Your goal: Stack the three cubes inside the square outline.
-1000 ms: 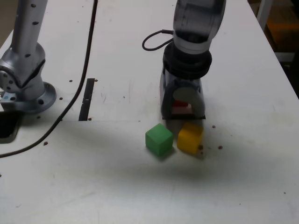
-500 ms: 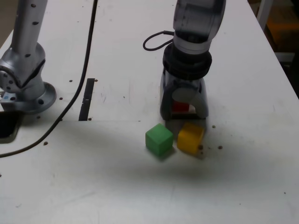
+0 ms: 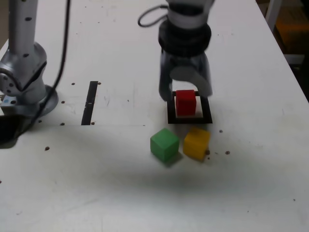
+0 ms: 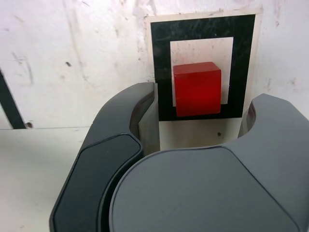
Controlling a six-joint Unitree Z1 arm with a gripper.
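Note:
The red cube (image 3: 185,103) stands inside the square outline (image 3: 189,119), toward its near side. My gripper (image 3: 186,90) hangs just above and behind it, open, with nothing between its fingers (image 3: 165,92). The wrist view shows the red cube (image 4: 197,89) on the white centre of the square outline (image 4: 161,72), with the open gripper (image 4: 200,99) spread to either side and clear of it. The green cube (image 3: 164,144) and the yellow cube (image 3: 196,142) lie side by side on the table just in front of the outline, the yellow one slightly tilted.
A straight black tape strip (image 3: 90,102) lies on the exterior view's left, also seen in the wrist view (image 4: 8,104). The arm's metal base (image 3: 24,77) stands at the far left with a black cable (image 3: 64,43) running past it. The table edge (image 3: 289,67) is on the right.
The gripper has opened, let go of the red cube and risen back from it. The red cube stays in the square outline. Green and yellow cubes have not moved.

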